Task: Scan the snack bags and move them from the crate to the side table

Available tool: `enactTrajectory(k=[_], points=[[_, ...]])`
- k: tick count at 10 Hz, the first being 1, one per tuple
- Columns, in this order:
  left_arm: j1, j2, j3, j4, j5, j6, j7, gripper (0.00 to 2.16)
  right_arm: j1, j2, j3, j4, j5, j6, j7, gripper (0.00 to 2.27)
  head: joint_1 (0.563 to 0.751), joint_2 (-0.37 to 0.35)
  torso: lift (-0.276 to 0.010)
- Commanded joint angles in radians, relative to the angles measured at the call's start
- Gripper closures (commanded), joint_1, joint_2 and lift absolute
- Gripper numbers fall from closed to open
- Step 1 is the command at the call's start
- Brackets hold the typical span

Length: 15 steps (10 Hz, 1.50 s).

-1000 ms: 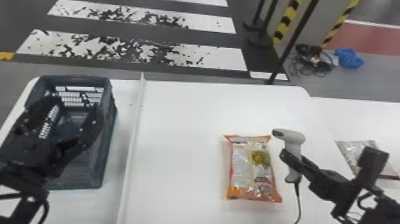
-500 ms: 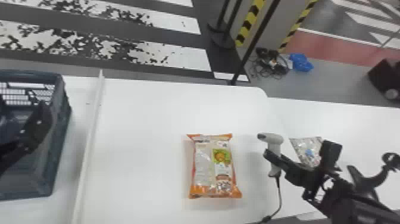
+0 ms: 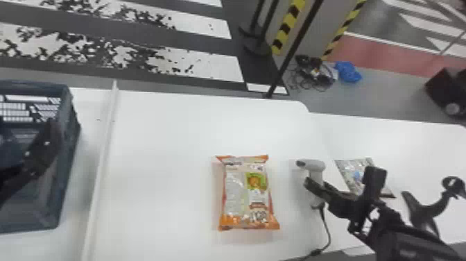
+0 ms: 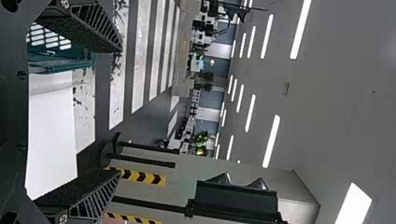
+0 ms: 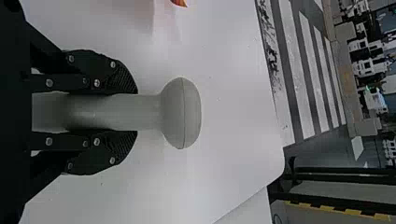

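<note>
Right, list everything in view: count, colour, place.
Table: 1, white, centre
Side table: 1, white, right
Snack bag: 1, orange, table
Silver bag: 1, silver, side table
Crate: 1, slate, left
Rail: 1, white, beside crate
Scanner: 1, grey, right gripper
Cable: 1, black, below scanner
Bundle: 1, blue, floor
Wires: several, black, floor
Poles: several, black, floor
Stripes: several, white, floor
Lights: several, white, ceiling
Left gripper: 1, black, by crate
Right gripper: 1, black, on scanner

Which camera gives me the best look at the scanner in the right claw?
The right wrist view: the scanner appears close up, gripped by its handle in the right claw. The head view shows it smaller, with its cord below.
</note>
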Motion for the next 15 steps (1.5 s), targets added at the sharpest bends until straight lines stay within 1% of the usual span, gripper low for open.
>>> enactTrajectory(k=[1,2,3,4,5,6,7,8,9,10,11,13,15], points=[[0.000,-0.001,-0.001,-0.001,0.000,0.000,0.000,0.07,0.007,0.000,0.005,-0.001,0.004,-0.032,0.000,0.61,0.695,-0.350,-0.087],[0.000,-0.001,-0.003,-0.003,0.000,0.000,0.000,0.07,0.012,-0.003,0.002,-0.012,0.004,-0.032,0.000,0.00,0.695,-0.350,-0.087],[0.000,-0.001,-0.004,-0.004,-0.002,0.000,0.000,0.07,0.027,-0.003,-0.014,-0.045,0.004,-0.032,-0.002,0.00,0.695,-0.350,-0.087],[0.000,-0.001,-0.006,-0.006,-0.002,0.000,0.000,0.07,0.061,-0.003,-0.029,-0.117,0.000,-0.029,-0.002,0.02,0.695,-0.350,-0.087],[0.000,-0.001,-0.006,-0.008,-0.005,0.000,0.000,0.07,0.101,-0.003,-0.053,-0.223,-0.019,0.011,0.015,0.03,0.695,-0.350,-0.087],[0.000,-0.001,-0.014,-0.008,-0.011,0.000,0.000,0.07,0.101,-0.007,-0.086,-0.297,-0.055,0.182,0.116,0.04,0.695,-0.350,-0.087],[0.000,0.000,-0.015,-0.009,-0.014,0.003,0.000,0.07,0.060,-0.049,-0.099,-0.311,-0.134,0.425,0.218,0.06,0.695,-0.350,-0.087],[0.000,0.000,-0.018,-0.014,-0.014,0.003,0.000,0.07,0.007,-0.096,-0.104,-0.282,-0.209,0.658,0.317,0.07,0.695,-0.349,-0.087],[0.003,0.002,-0.020,-0.023,-0.014,0.006,0.000,0.07,-0.031,-0.130,-0.073,-0.226,-0.249,0.716,0.373,0.08,0.695,-0.317,-0.087],[0.006,0.003,-0.018,-0.027,-0.014,0.006,-0.002,0.07,-0.068,-0.144,-0.038,-0.174,-0.241,0.741,0.411,0.08,0.695,-0.305,-0.087],[0.006,0.005,-0.018,-0.027,-0.012,0.006,-0.002,0.07,-0.100,-0.147,0.013,-0.125,-0.201,0.725,0.423,0.08,0.695,-0.288,-0.087],[0.012,0.009,-0.017,-0.032,-0.006,0.006,-0.008,0.07,-0.129,-0.141,0.082,-0.056,-0.169,0.658,0.423,0.08,0.695,-0.270,-0.087],[0.018,0.008,-0.011,-0.037,-0.006,0.012,-0.011,0.07,-0.155,-0.130,0.138,-0.012,-0.171,0.624,0.422,0.08,0.695,-0.258,-0.087]])
